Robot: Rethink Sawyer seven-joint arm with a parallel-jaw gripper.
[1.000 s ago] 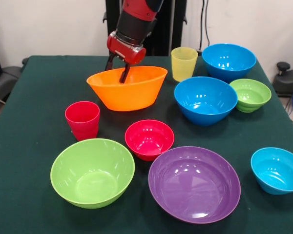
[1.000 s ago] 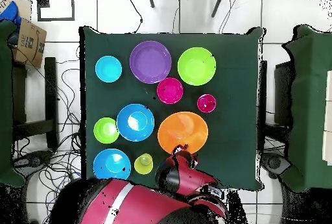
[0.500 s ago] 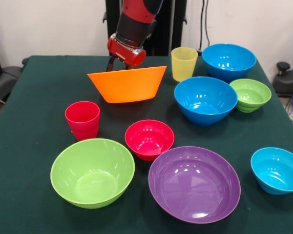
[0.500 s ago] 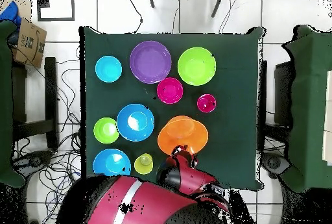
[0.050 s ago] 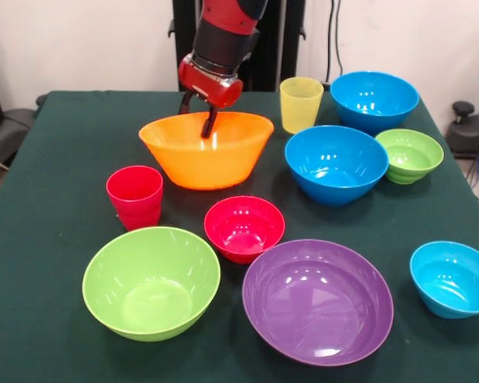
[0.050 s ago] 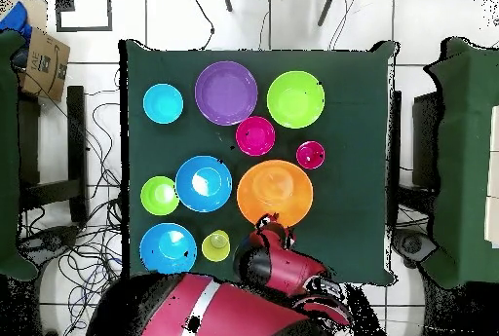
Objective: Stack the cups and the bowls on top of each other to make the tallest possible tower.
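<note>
- The open claw (image 5: 205, 120) straddles the far rim of the orange bowl (image 5: 207, 150), one finger inside, one outside.
- The bowl looks light, stiff and slippery; that rim is the best hold.

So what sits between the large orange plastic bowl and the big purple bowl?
The small red bowl sits between the orange bowl and purple bowl, clearest in the front view.

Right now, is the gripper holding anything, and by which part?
No: the open gripper straddles the large orange bowl's far rim, one finger inside the wall and one outside.
</note>
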